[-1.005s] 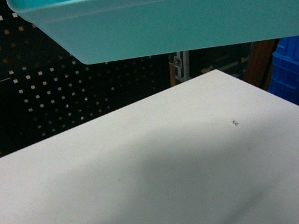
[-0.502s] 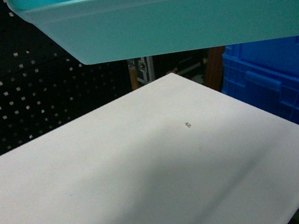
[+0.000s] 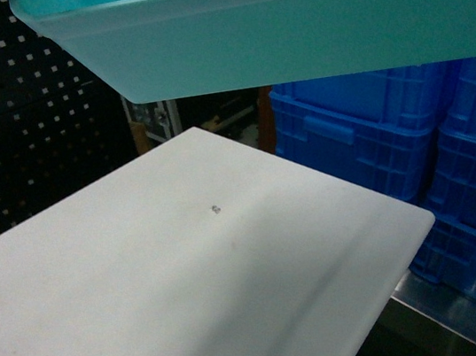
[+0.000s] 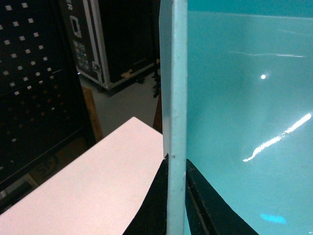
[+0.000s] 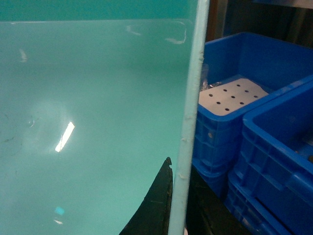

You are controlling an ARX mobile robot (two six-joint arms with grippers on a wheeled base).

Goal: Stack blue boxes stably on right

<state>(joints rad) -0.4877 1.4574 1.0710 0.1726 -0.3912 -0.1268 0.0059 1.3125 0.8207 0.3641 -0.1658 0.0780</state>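
Light turquoise-blue box (image 3: 287, 27) fills the top of the head frame above the white counter (image 3: 149, 299). Left gripper (image 4: 176, 196) and right gripper (image 5: 178, 205) each clamp its rim (one per side); ribbed blue crates (image 3: 376, 139) at right.

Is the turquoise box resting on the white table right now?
No, in the head view the turquoise box hangs well above the white table, with dark background showing between its bottom edge and the tabletop.

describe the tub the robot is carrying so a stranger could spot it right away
Above the white table, at the top of the head view, hangs the light turquoise tub. Its smooth, sloping walls and pale colour separate it from the ribbed royal-blue crates stacked at right.
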